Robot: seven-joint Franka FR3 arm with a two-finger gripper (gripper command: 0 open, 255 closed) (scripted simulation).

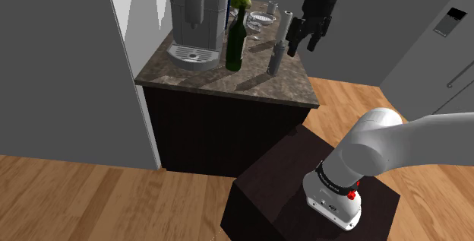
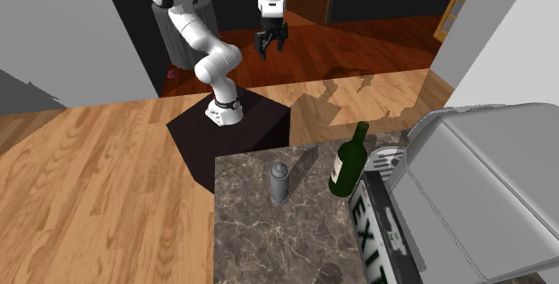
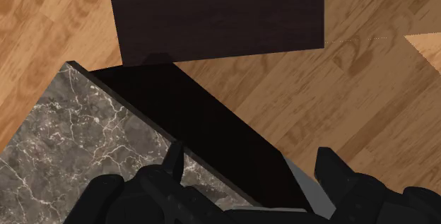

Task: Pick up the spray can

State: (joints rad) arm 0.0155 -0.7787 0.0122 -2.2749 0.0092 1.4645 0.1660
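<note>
The spray can [image 1: 275,57] is a grey cylinder with a cap, standing upright near the marble counter's [image 1: 228,84] edge nearest the stand. In the second exterior view the spray can [image 2: 279,184] stands to the left of a green bottle. My black gripper [image 1: 302,45] hangs open and empty in the air, above the can and a little to its right in the shoulder view. In the second exterior view the gripper [image 2: 270,47] is high above the floor, on the counter's side of the stand. In the wrist view the fingers [image 3: 177,160] stand apart over the counter's corner [image 3: 71,138].
A green wine bottle [image 1: 236,45] stands just left of the can, and a coffee machine [image 1: 196,19] stands further left. A pale cylinder [image 1: 288,23] and a glass bowl [image 1: 262,19] sit behind. The dark stand [image 1: 304,194] is on the wood floor. An exit sign [image 2: 372,228] leans on the counter.
</note>
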